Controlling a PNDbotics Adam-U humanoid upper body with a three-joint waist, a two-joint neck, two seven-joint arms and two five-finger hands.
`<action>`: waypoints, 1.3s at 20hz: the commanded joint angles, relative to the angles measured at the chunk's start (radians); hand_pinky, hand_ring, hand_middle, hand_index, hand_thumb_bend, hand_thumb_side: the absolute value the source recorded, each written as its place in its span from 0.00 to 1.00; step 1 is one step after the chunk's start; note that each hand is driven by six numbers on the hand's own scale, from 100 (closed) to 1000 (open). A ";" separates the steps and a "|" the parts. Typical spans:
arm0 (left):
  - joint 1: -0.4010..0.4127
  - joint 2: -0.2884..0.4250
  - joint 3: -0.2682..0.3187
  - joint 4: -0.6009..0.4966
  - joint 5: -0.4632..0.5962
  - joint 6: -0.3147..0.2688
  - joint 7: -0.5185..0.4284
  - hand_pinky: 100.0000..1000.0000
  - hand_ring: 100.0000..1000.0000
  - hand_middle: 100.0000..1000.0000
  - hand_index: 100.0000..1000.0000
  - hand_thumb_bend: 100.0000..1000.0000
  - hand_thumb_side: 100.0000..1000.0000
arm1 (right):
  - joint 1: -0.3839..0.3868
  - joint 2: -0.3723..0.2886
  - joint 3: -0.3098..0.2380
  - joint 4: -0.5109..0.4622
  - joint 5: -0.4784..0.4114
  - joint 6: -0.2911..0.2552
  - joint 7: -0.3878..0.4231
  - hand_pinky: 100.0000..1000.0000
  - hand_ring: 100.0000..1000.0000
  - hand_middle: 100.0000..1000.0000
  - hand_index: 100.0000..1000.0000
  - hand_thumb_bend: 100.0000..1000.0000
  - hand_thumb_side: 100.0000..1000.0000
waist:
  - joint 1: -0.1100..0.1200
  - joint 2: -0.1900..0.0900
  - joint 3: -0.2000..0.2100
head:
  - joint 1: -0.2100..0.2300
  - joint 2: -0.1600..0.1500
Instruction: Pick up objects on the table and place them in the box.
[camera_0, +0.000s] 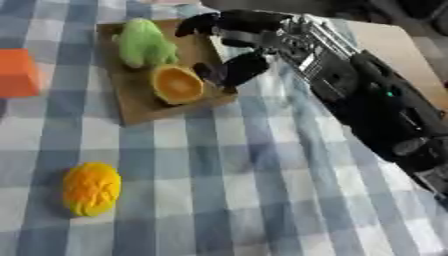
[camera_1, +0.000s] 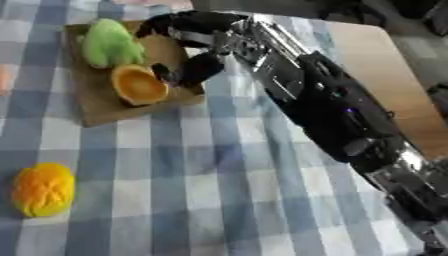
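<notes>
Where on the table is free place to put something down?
Bare cloth lies between the yellow object and the right arm, below the brown tray. Crowded: the tray, with green object, orange half and right hand.

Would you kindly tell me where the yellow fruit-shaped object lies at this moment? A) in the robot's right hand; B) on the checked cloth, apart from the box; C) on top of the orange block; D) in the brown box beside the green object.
B: the yellow object lies alone on the checked cloth, well apart from the brown box, while the right hand is open over the box.
</notes>
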 joint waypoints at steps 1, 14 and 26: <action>-0.001 0.023 0.010 -0.018 0.003 0.000 -0.002 0.89 0.70 0.79 0.84 0.00 0.68 | -0.003 -0.042 -0.026 -0.038 -0.032 0.011 -0.008 0.89 0.98 0.97 0.99 0.00 0.36 | 0.013 -0.031 -0.003 | 0.005 0.000; -0.047 0.184 -0.009 -0.018 -0.113 0.008 0.001 0.87 0.70 0.77 0.86 0.00 0.53 | 0.224 -0.258 -0.223 -0.512 -0.446 0.036 -0.238 0.81 0.82 0.79 0.90 0.00 0.12 | 0.040 -0.042 -0.038 | 0.077 0.014; -0.225 0.492 -0.015 -0.018 -0.323 0.266 -0.244 0.91 0.82 0.83 0.96 0.09 0.31 | 0.415 -0.320 -0.333 -0.514 -0.472 -0.179 -0.378 0.80 0.82 0.79 0.89 0.00 0.14 | 0.084 -0.058 -0.076 | 0.148 0.017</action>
